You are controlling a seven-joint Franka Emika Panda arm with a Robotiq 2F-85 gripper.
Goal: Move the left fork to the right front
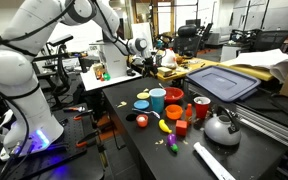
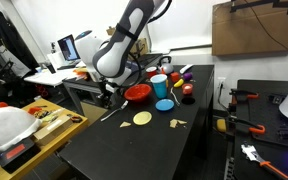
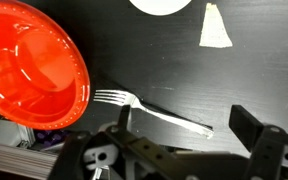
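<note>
Closest to the wrist lens is the dark housing of the hand (image 3: pixel 184 120), filling the bottom of that view. Its two fingers (image 3: pixel 252 122) are spread wide with nothing between them but air, so I read it as open and empty. The slim, pale silver metal fork (image 3: pixel 149 108) lies flat on the black bench (image 3: pixel 269 65) just under the hand. Its tines point toward the red round plastic bowl (image 3: pixel 29 65) and its handle runs slightly downward across the wrist view toward the far finger. In an exterior view the fork (image 2: pixel 109 113) shows only as a thin pale line below the hand (image 2: pixel 110 93), near the bench's edge. The tines sit just beside the bowl's rim; I cannot tell whether they touch it. Further out lie a tan wedge-shaped piece (image 3: pixel 216 28) and a pale round disc (image 3: pixel 164 5), both well apart from the fork. I judge this to be the approach before the grasp: the fork has not been lifted and the carry to the right front is yet to come. As I see it, the fork lies almost along the line on which the fingers close, so the next move calls for a wrist turn to bring them across the handle. After that comes a straight descent to the bench and a gentle close, because so thin a piece could easily skid or tip out.
</note>
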